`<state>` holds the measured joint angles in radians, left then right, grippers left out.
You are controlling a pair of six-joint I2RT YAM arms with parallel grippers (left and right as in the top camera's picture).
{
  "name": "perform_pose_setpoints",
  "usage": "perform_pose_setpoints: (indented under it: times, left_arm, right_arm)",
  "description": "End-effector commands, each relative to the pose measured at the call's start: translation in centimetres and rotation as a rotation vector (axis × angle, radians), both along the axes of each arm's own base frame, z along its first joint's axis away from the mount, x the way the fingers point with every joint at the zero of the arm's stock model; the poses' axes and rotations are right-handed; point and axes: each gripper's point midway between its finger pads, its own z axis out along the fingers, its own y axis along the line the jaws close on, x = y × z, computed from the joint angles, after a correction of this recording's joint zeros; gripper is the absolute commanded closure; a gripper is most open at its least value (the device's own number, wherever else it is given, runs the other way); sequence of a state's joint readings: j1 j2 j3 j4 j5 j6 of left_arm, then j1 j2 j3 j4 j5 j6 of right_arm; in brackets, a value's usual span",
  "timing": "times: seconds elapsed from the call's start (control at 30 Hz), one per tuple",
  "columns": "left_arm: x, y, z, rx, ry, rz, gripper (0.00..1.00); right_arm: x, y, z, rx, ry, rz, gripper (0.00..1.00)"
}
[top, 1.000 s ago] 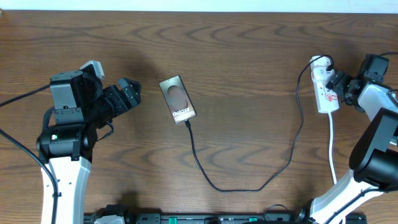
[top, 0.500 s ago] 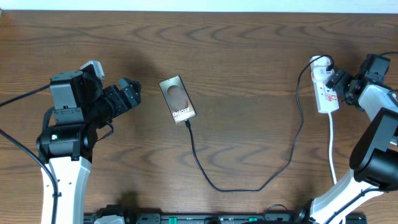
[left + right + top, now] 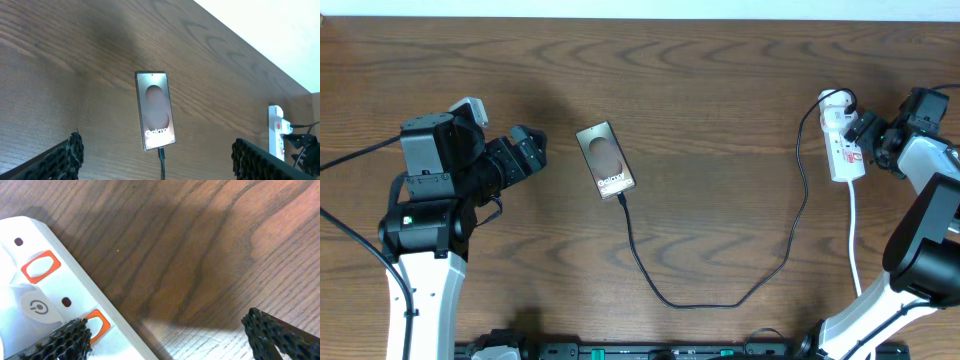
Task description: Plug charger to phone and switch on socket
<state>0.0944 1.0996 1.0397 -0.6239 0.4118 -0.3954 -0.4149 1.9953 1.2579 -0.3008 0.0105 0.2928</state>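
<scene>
The phone (image 3: pixel 606 159) lies flat on the table left of centre, "Galaxy" lettering up; it also shows in the left wrist view (image 3: pixel 154 110). The charger cable (image 3: pixel 720 300) runs from the phone's lower end, with its tip (image 3: pixel 161 152) at the phone's port, in a loop to the socket (image 3: pixel 840 140) at the right. My left gripper (image 3: pixel 528 150) is open and empty, left of the phone. My right gripper (image 3: pixel 868 140) is open at the socket's right side; one finger (image 3: pixel 65 337) rests over a red switch (image 3: pixel 97 325).
The socket's white cord (image 3: pixel 853 235) runs toward the front edge. A white plug (image 3: pixel 835 99) sits at the socket's far end. A second red switch (image 3: pixel 40 266) shows on the strip. Both arm bases stand at the front corners.
</scene>
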Motion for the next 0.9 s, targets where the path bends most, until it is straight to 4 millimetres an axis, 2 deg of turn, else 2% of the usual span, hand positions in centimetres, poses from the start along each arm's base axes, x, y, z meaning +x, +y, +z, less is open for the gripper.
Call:
perform_pose_setpoints:
  times: [0.0, 0.47, 0.87]
  left_arm:
    - [0.1, 0.2, -0.1, 0.016, 0.000, 0.003, 0.07]
    - [0.1, 0.2, -0.1, 0.016, 0.000, 0.002, 0.07]
    - [0.1, 0.2, -0.1, 0.016, 0.000, 0.002, 0.07]
  right_arm:
    - [-0.1, 2.0, -2.8, 0.082, 0.045, 0.040, 0.01]
    - [-0.1, 5.3, -3.5, 0.109, 0.095, 0.106, 0.01]
    - [-0.3, 7.2, -3.7, 0.138, 0.116, 0.164, 0.01]
